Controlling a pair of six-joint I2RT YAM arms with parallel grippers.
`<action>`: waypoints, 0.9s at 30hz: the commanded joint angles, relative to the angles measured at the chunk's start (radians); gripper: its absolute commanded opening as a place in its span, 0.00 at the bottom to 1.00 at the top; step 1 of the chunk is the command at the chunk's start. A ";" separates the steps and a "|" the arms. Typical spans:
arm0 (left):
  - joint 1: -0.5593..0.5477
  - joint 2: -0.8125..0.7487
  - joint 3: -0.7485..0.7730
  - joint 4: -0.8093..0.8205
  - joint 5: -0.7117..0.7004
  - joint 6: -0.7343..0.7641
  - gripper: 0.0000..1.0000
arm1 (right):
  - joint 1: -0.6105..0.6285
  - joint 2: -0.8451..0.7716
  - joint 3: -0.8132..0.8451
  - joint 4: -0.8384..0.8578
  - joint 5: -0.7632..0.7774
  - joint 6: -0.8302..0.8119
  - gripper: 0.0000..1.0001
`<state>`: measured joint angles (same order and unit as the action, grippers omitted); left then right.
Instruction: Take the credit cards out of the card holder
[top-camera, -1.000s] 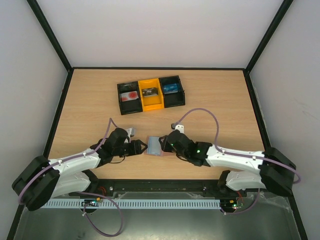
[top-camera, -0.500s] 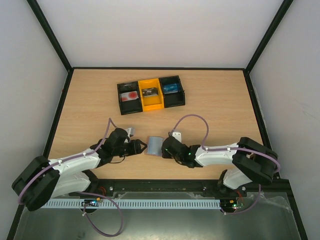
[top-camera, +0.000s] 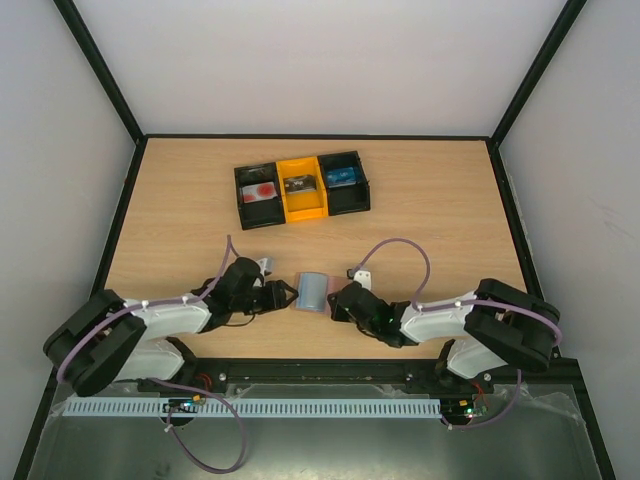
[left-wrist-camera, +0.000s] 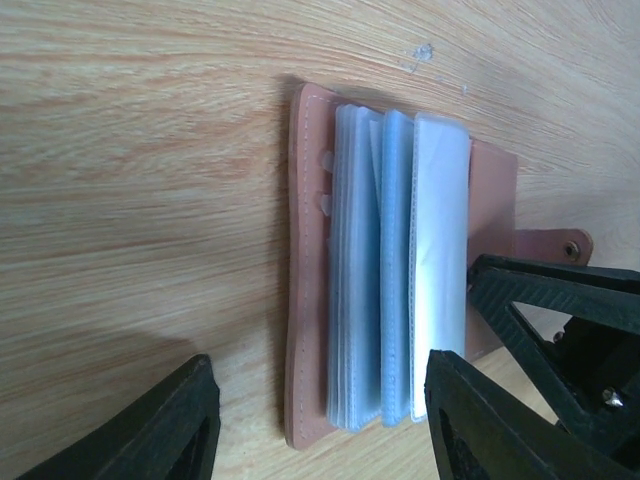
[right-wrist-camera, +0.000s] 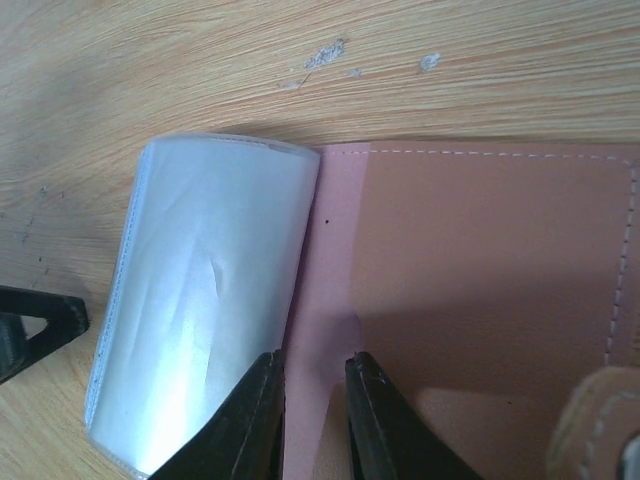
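The card holder (top-camera: 312, 292) lies open on the table between my two grippers, with pinkish-brown covers and clear blue-grey sleeves standing up. In the left wrist view the card holder (left-wrist-camera: 385, 270) is just ahead of my open left gripper (left-wrist-camera: 320, 430), whose fingers straddle its near end without touching. My right gripper (right-wrist-camera: 315, 425) is slightly open on the holder's pinkish cover (right-wrist-camera: 480, 280) beside a pale sleeve (right-wrist-camera: 205, 300). A pale card with a red round mark (top-camera: 259, 190) lies in the tray's left compartment. The plain red card is not visible.
The black-and-yellow three-compartment tray (top-camera: 302, 210) stands at the back centre, with a dark item in the yellow compartment and a blue item (top-camera: 341, 177) in the right one. Black frame rails border the table. Purple cables loop over both arms.
My right arm folded in, and its gripper slid slightly nearer and partly closed over the holder's right cover. The holder's sleeves now stand more open. My left gripper barely moved.
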<state>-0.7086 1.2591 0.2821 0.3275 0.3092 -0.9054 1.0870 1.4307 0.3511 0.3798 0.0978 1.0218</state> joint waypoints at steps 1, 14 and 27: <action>0.003 0.064 -0.013 0.120 0.011 -0.014 0.58 | 0.003 0.000 -0.050 -0.073 0.030 0.016 0.18; 0.003 0.160 -0.007 0.264 0.091 -0.081 0.50 | 0.002 -0.036 -0.080 -0.051 0.023 0.028 0.19; 0.000 0.173 -0.003 0.391 0.183 -0.125 0.50 | 0.002 -0.021 -0.096 -0.006 0.010 0.042 0.19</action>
<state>-0.7078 1.4334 0.2798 0.6502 0.4587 -1.0161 1.0870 1.3911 0.2909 0.4339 0.0982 1.0489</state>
